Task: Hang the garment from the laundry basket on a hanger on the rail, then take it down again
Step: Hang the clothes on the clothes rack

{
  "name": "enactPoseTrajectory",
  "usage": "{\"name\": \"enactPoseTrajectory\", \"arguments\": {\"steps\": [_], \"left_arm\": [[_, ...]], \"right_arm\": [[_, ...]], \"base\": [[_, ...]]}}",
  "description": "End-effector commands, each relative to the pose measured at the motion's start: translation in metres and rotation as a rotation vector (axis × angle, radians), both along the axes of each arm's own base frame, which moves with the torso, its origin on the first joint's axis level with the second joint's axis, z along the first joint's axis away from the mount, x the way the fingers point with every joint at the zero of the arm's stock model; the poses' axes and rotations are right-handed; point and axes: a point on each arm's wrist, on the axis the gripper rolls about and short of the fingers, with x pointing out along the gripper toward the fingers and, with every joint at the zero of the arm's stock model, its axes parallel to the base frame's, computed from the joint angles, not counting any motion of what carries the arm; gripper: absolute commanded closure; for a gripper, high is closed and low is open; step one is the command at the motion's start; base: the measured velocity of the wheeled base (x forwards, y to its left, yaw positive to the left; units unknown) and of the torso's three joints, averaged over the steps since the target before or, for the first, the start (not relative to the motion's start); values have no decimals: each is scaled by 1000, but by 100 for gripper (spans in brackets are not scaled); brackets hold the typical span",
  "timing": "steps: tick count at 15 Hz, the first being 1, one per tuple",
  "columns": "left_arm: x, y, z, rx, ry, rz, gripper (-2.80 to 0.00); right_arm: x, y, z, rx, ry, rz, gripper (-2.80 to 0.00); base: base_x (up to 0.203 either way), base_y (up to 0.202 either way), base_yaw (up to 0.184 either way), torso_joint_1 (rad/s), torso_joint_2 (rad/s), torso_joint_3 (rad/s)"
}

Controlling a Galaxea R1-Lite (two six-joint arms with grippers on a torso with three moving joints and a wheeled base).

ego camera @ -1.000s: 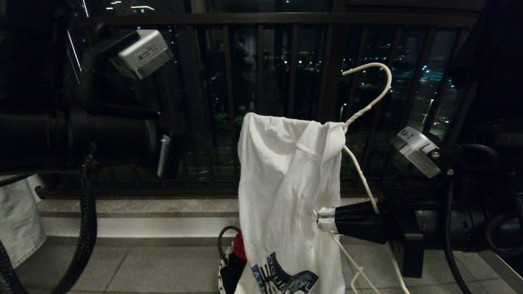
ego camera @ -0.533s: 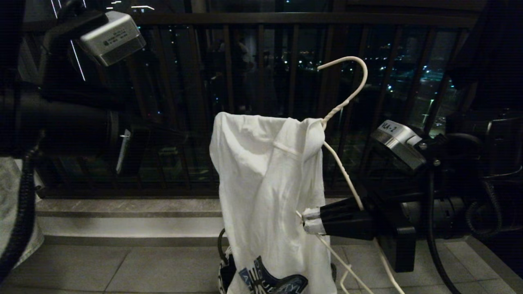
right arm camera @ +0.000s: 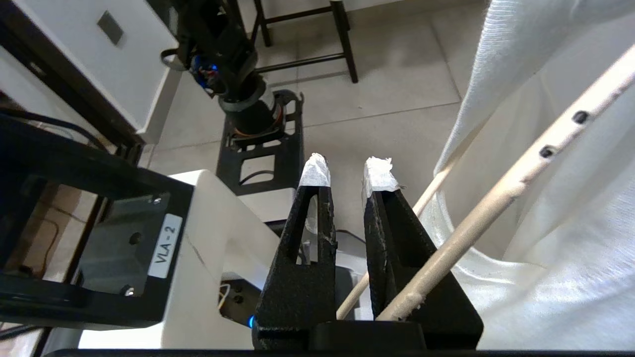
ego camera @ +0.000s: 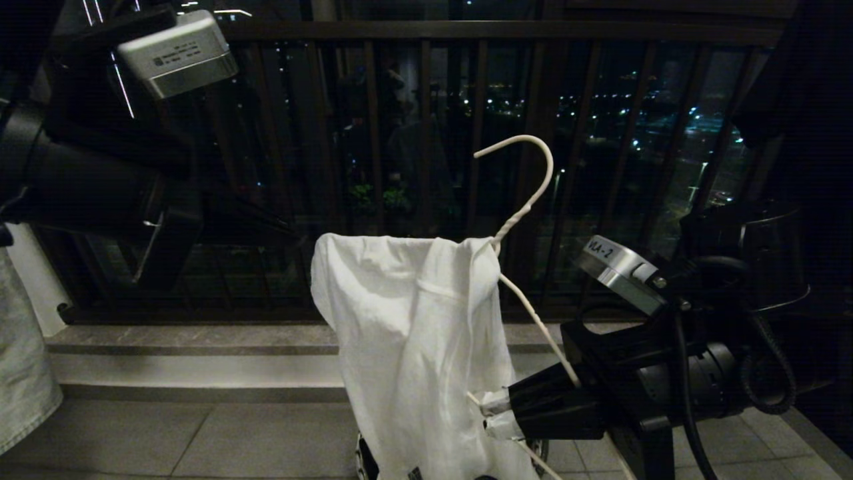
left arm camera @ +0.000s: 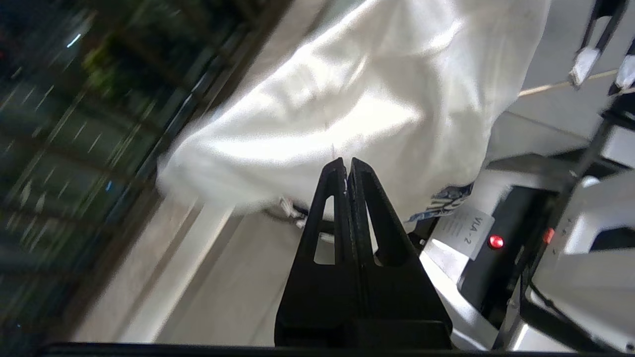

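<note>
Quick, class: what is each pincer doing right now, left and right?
Left pincer: closed, holding nothing, short of the T-shirt.
Right pincer: closed on the wire hanger that carries the T-shirt.

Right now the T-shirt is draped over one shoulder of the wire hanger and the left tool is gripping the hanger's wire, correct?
Wrong arm. The right tool holds the hanger, as the head view shows; the left tool is shut on nothing. The T-shirt does drape one shoulder.

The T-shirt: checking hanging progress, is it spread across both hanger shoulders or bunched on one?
Bunched on one. The T-shirt drapes over one side of the hanger; the other wire arm runs bare toward the right tool.
</note>
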Motion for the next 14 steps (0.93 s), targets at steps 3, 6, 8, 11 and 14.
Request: {"name": "enactPoseTrajectory", "arguments": {"steps": [3, 6, 8, 11, 14], "left_arm": [[59, -23, -15, 82, 37, -115, -280], [77, -23, -21, 74, 28, -221, -280], [90, -23, -24, 75, -17, -218, -280], [102, -26, -29, 83, -73, -239, -280], [98, -32, -35, 72, -50, -305, -280]], "right_arm": [[-2, -1, 4, 11, -11, 8, 0], [0, 0, 3, 8, -8, 6, 0], [0, 0, 3, 9, -10, 6, 0], [0, 1, 2, 8, -10, 5, 0], [2, 2, 1, 4, -5, 4, 0]], "base": [[0, 0, 0, 0, 0, 0], [0, 0, 0, 0, 0, 0], [0, 0, 0, 0, 0, 0], [0, 0, 0, 0, 0, 0], [0, 0, 0, 0, 0, 0]]}}
